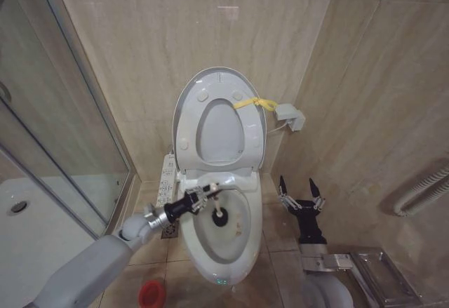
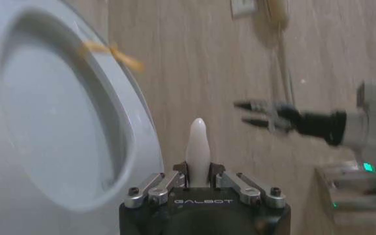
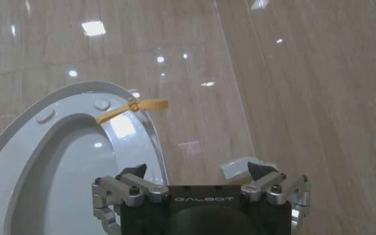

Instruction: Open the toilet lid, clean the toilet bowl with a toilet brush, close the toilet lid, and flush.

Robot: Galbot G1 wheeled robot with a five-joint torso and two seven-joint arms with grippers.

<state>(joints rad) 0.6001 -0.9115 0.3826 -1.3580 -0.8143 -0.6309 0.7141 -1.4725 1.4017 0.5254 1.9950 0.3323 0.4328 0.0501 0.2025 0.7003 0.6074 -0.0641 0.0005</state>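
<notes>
The slim cream-white toilet brush (image 1: 217,206) is clamped by its handle between the closed fingers of the left gripper (image 1: 203,197), its round black bristle head hanging just beyond and below the fingertips inside the white ceramic toilet bowl (image 1: 249,241), left of the brownish stain. The glossy white oval toilet lid (image 1: 221,82), tied with a yellow strap (image 1: 254,102), is seen raised upright behind the fingers. The right gripper (image 1: 300,193) is held beside the bowl, fingers spread wide and empty.
</notes>
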